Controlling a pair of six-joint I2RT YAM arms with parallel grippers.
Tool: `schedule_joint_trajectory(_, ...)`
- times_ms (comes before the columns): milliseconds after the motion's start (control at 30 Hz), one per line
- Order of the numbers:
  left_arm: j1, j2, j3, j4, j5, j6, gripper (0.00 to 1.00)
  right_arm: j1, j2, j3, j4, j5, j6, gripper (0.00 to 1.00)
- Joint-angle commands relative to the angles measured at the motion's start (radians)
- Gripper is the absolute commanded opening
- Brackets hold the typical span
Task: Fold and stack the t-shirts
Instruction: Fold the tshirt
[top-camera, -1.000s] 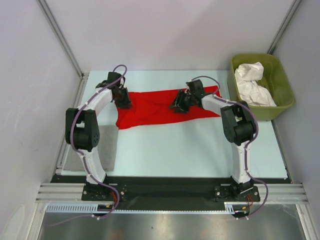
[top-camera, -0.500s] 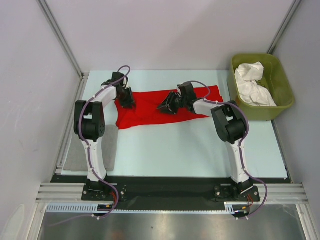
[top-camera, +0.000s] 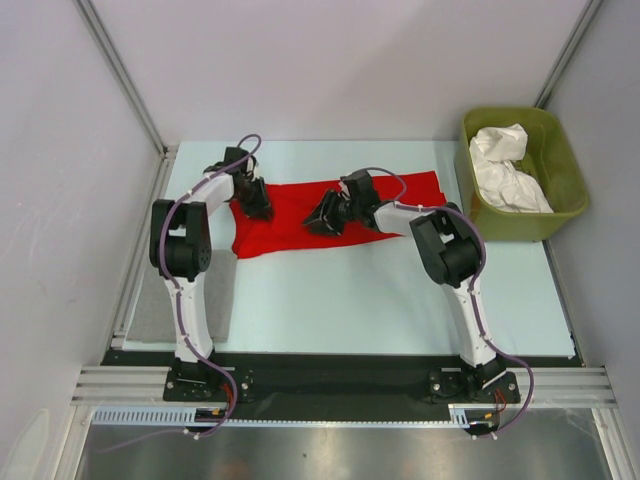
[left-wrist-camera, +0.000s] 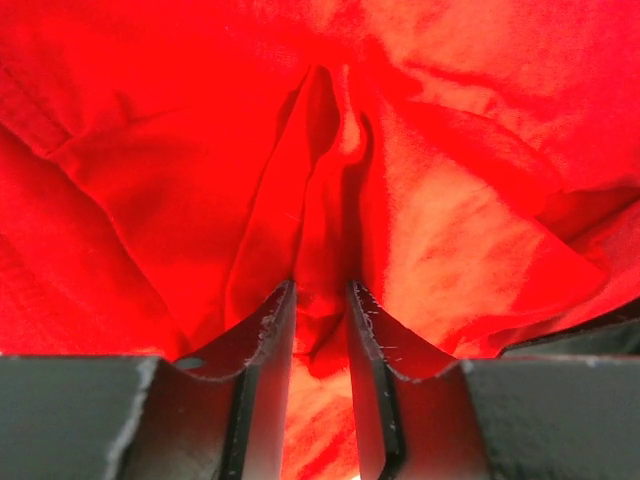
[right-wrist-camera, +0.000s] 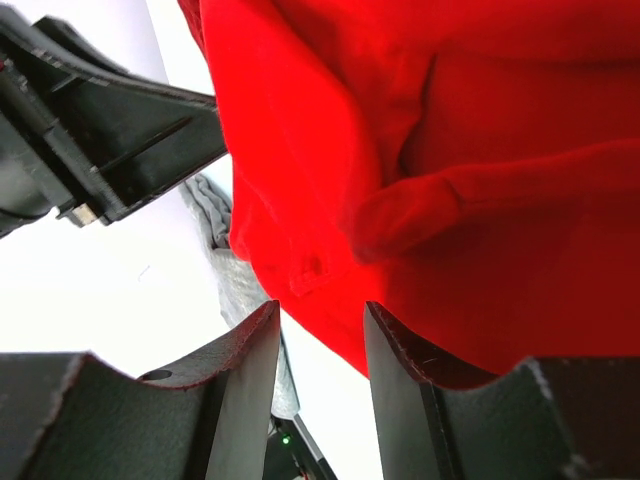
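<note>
1. The red t-shirt (top-camera: 285, 222) lies rumpled on the far half of the bench (top-camera: 380, 300).
2. The left end effector (left-wrist-camera: 320, 290) is closing on a raised fold near the shirt's left edge.
3. The right end effector (right-wrist-camera: 320, 308) hovers over the shirt with its fingers apart and empty.
4. The white t-shirts (top-camera: 505, 170) sit in the green tub (top-camera: 565, 160).

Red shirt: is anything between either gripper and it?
Nothing visible. The left gripper is closing on a fold of the red shirt between its jaws. The right gripper has nothing between its open fingers.
</note>
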Motion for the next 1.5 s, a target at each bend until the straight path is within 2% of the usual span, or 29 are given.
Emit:
schedule_joint_trajectory(0,0.01,0.015,0.01,0.019,0.035,0.01,0.32,0.016,0.013,0.064,-0.011,-0.005,0.009,0.45)
schedule_joint_trajectory(133,0.016,0.006,0.005,0.016,0.017,0.011,0.21,0.032,0.018,0.073,-0.014,0.003,0.012,0.45)
schedule_joint_trajectory(300,0.023,-0.014,0.005,0.013,-0.005,0.017,0.15,0.058,0.021,0.079,-0.032,0.023,0.021,0.45)
schedule_joint_trajectory(433,0.03,-0.022,0.005,0.008,-0.003,0.024,0.04,0.072,0.023,0.073,-0.037,0.035,0.032,0.45)
schedule_joint_trajectory(533,0.031,-0.039,0.005,0.001,-0.006,0.027,0.0,0.082,0.024,0.073,-0.04,0.04,0.041,0.44)
schedule_joint_trajectory(833,0.04,-0.093,0.005,-0.013,-0.023,0.017,0.0,0.108,0.056,0.055,0.046,0.05,0.156,0.43)
schedule_joint_trajectory(1067,0.043,-0.119,0.002,-0.013,-0.019,0.017,0.01,0.108,0.072,0.088,-0.027,0.099,0.156,0.41)
schedule_joint_trajectory(1300,0.045,-0.113,-0.013,-0.013,-0.003,0.013,0.0,0.108,0.09,0.122,-0.024,0.105,0.162,0.38)
schedule_joint_trajectory(1467,0.046,-0.117,-0.018,-0.015,-0.014,0.019,0.0,0.105,0.121,0.173,-0.052,0.099,0.162,0.29)
